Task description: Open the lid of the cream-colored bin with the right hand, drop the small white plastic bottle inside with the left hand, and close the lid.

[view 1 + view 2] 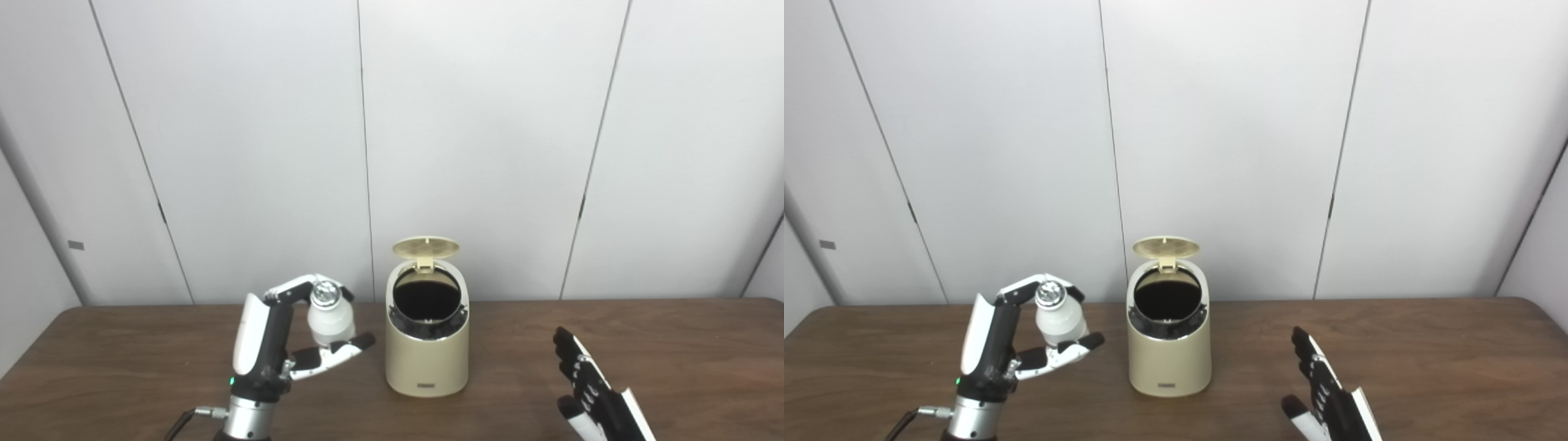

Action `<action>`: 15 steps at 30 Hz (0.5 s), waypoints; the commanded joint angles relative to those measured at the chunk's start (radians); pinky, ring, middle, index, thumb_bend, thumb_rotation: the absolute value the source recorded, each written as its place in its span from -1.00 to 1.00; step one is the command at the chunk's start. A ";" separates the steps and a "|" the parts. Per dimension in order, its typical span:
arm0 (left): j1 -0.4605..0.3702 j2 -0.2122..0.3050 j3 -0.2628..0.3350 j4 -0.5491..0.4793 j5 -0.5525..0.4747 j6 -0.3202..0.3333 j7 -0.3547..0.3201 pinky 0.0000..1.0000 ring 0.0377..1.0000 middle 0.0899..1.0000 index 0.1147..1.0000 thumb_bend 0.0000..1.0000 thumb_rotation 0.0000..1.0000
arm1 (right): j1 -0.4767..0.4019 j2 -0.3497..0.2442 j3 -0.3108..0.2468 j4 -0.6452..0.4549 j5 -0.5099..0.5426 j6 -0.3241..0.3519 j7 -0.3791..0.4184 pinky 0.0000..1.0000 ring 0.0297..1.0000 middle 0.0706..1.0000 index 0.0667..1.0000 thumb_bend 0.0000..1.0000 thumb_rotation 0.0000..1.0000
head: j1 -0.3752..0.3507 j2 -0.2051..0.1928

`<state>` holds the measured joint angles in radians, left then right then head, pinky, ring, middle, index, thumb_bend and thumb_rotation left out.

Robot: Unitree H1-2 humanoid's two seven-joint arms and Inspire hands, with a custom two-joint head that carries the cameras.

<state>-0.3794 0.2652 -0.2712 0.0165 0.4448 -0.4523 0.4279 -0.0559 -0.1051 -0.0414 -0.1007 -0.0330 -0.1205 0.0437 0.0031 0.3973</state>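
Since the lid (425,246) stands up, we centre the left hand's (288,343) held bottle (329,316) over the bin (427,361) mouth before letting go; right hand (588,392) spread, empty.

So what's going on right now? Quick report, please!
Left hand shut on small white bottle, raised beside bin. Lid open. Right hand open, clear of bin. Nothing blocking the opening.

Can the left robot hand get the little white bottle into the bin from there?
Probably yes. The left robot hand holds the small white plastic bottle up beside the cream-colored bin, whose round lid stands open. Nothing sits between them, and the right robot hand waits off to the side.
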 commanded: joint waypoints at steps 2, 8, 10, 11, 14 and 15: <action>-0.059 0.016 -0.015 -0.078 0.034 -0.017 0.007 -0.31 -0.14 -0.08 -0.24 0.01 -1.00 | -0.015 -0.002 -0.010 -0.013 -0.014 -0.036 -0.021 0.92 0.92 0.88 0.86 0.79 0.55 | 0.001 -0.001; -0.105 0.035 -0.060 -0.127 0.089 -0.017 0.032 -0.32 -0.16 -0.09 -0.21 0.01 -1.00 | -0.011 -0.003 -0.016 0.010 -0.011 -0.050 -0.025 0.89 0.91 0.89 0.86 0.77 0.53 | -0.007 -0.006; -0.127 0.046 -0.085 -0.109 0.100 -0.017 0.066 -0.31 -0.16 -0.10 -0.20 0.01 -1.00 | -0.008 -0.004 -0.014 0.017 -0.019 -0.053 -0.027 0.85 0.89 0.88 0.85 0.78 0.54 | -0.012 -0.009; -0.137 0.051 -0.097 -0.099 0.104 -0.018 0.084 -0.31 -0.16 -0.10 -0.20 0.01 -1.00 | -0.007 -0.003 -0.013 0.016 -0.022 -0.050 -0.027 0.83 0.88 0.88 0.84 0.79 0.54 | -0.013 -0.009; -0.170 0.070 -0.145 -0.077 0.111 -0.018 0.145 -0.31 -0.16 -0.10 -0.20 0.01 -1.00 | -0.005 0.000 -0.013 0.010 -0.021 -0.041 -0.028 0.84 0.89 0.88 0.84 0.81 0.51 | -0.013 -0.009; -0.178 0.073 -0.160 -0.069 0.104 -0.018 0.162 -0.32 -0.17 -0.10 -0.19 0.01 -1.00 | -0.005 0.001 -0.013 0.011 -0.016 -0.044 -0.026 0.84 0.89 0.88 0.84 0.80 0.50 | -0.016 -0.010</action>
<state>-0.5081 0.3236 -0.4249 -0.0498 0.5504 -0.4529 0.5482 -0.0436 -0.1051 -0.0503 -0.0641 -0.0562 -0.1261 0.0271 -0.0122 0.3881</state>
